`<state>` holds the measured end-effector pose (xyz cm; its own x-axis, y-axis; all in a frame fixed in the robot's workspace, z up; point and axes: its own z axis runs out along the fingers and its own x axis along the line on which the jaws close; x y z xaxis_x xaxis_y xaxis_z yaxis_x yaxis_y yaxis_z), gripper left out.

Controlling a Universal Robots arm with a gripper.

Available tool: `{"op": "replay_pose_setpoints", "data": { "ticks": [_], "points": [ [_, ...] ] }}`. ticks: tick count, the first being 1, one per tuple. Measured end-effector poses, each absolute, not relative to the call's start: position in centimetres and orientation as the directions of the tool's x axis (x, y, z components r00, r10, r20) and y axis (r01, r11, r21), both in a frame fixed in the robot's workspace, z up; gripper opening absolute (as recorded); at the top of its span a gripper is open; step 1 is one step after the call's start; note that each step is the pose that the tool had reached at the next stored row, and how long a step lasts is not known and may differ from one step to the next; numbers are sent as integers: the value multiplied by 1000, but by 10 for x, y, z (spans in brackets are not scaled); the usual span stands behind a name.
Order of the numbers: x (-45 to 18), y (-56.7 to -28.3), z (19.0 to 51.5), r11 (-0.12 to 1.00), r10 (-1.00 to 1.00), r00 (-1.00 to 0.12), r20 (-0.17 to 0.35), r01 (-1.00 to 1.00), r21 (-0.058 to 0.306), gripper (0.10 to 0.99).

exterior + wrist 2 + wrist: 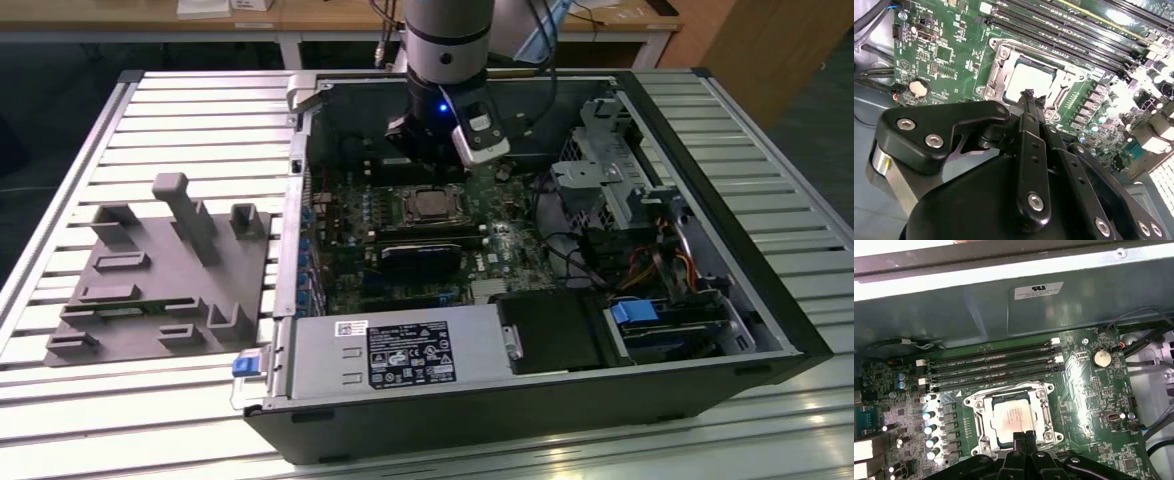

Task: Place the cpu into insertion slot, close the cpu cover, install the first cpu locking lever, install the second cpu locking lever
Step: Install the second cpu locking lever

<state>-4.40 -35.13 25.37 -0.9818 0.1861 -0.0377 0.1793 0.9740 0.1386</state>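
The cpu [1013,419] lies flat in the insertion slot [977,426] — silver-grey top up. The cpu cover [1043,412] is closed over it — a thin silver frame.

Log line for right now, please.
cpu in insertion slot | cpu cover down | pincer shut, empty, above socket

Exterior view: high, looks down into open computer case [747,330] on desk [174,120]. Both wrist views: close over motherboard, sharing cpu [1026,80] [1013,416], from opposite sides.
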Motion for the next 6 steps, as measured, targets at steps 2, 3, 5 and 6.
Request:
{"op": "replay_pose_setpoints", "data": {
  "ticks": [2,3,5,6],
  "points": [
    [-44,-351,254,974,186,-982,-38,179,138,106],
    [-44,-351,254,974,186,-982,-38,179,138,106],
    [-44,-351,254,974,186,-982,-38,179,138,106],
    [-44,-351,254,974,186,-982,-38,179,138,106]
  ]
}}
